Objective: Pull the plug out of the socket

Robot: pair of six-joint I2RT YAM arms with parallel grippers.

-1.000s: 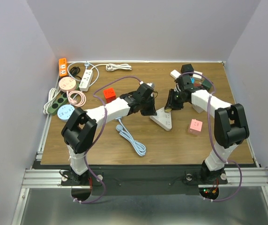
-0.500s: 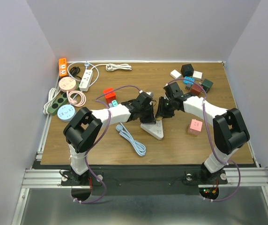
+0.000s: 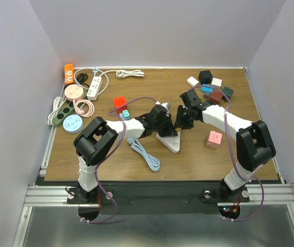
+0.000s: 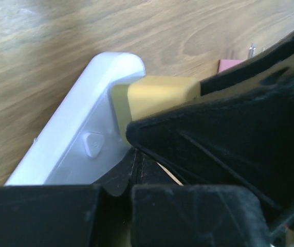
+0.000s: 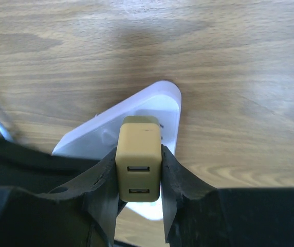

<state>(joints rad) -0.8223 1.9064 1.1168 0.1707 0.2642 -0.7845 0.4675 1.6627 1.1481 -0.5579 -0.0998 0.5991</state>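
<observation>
A white power strip (image 3: pixel 170 140) lies mid-table with a tan USB charger plug (image 5: pixel 139 163) seated in its end. My right gripper (image 5: pixel 139 180) is shut on the plug, one finger on each side; in the top view it (image 3: pixel 181 119) stands over the strip's far end. My left gripper (image 3: pixel 165 125) sits on the strip right beside it, jaws pressed together. The left wrist view shows the strip (image 4: pixel 80 154), the plug (image 4: pixel 157 95) and the black right fingers (image 4: pixel 229 139) around it. The plug's prongs are hidden.
A pink cube (image 3: pixel 214 139) lies right of the strip. A red cube (image 3: pixel 119 103) and a light-blue cable (image 3: pixel 144 153) lie to the left. Several adapters (image 3: pixel 214 90) cluster at the back right. Power strips and round sockets (image 3: pixel 77 98) crowd the back left.
The strip slid left and nearer with both arms over the last second. My right gripper was already on the plug and moved with it. Both arms have shifted a little to the right in the last half second.
</observation>
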